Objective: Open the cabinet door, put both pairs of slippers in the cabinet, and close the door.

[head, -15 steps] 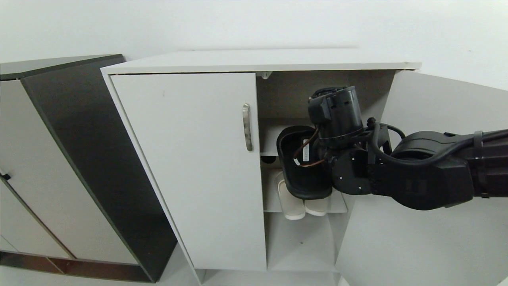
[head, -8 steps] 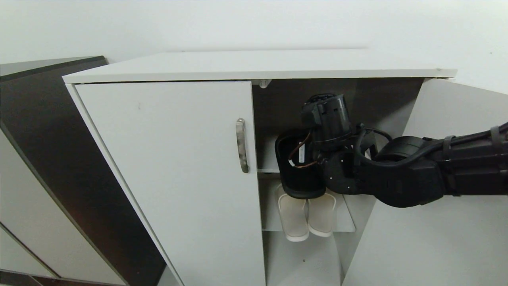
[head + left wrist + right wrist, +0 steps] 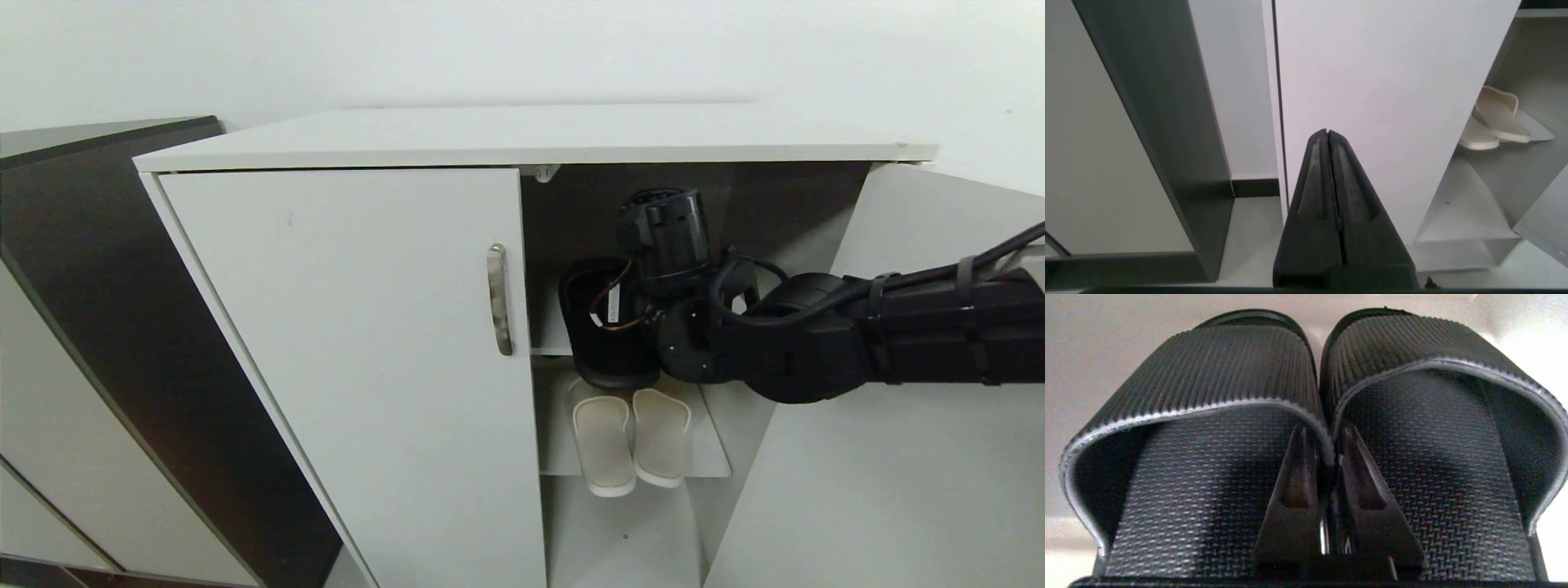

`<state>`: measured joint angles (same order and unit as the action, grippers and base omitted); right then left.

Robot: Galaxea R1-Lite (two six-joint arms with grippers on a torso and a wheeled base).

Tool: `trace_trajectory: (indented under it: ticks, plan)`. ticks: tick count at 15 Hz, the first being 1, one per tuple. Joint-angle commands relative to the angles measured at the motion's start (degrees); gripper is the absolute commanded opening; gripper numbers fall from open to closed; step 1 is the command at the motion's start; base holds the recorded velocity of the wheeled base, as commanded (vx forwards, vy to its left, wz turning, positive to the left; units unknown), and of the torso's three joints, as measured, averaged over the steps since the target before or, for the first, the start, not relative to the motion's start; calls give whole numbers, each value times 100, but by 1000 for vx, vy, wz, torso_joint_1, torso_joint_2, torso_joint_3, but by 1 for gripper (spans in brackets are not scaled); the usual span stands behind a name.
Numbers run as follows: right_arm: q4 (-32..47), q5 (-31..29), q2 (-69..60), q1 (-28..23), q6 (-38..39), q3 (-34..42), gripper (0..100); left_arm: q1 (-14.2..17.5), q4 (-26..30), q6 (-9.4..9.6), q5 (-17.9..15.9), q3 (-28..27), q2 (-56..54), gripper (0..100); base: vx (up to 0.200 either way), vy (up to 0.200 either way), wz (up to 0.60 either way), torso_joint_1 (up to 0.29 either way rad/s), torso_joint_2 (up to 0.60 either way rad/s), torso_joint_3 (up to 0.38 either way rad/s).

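Note:
A white cabinet stands with its left door closed and its right door swung open. My right gripper is shut on the pair of black slippers, pinching the inner edges of both straps. It holds them inside the opening, at the height of the upper shelf. The white slippers lie side by side on the shelf below, heels hanging over its front edge. My left gripper is shut and empty, low in front of the closed door, with the white slippers off to its side.
A metal handle runs along the closed door's inner edge. A dark-sided cabinet stands close on the left. The open door bounds the right side of the opening, and my right arm crosses in front of it.
The camera moved closer to the cabinet early on. Since then my right arm has carried the black slippers deeper into the opening.

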<state>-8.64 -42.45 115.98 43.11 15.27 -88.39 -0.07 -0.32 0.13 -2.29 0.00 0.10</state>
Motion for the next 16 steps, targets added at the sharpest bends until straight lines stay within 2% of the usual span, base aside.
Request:
trace_trajectory:
  ticks: [1, 8, 16]
  plan:
    - [3, 35, 373, -136, -25, -363, 0, 7, -3, -5, 1, 0, -1, 0, 0, 0, 0, 0, 0, 0]
    - [3, 61, 786, -461, -42, -820, 0, -1, -3, -5, 1, 0, -1, 0, 0, 0, 0, 0, 0, 0]
    - [-32, 52, 874, -505, -7, -793, 0, 7, -3, -5, 1, 0, -1, 0, 0, 0, 0, 0, 0, 0]
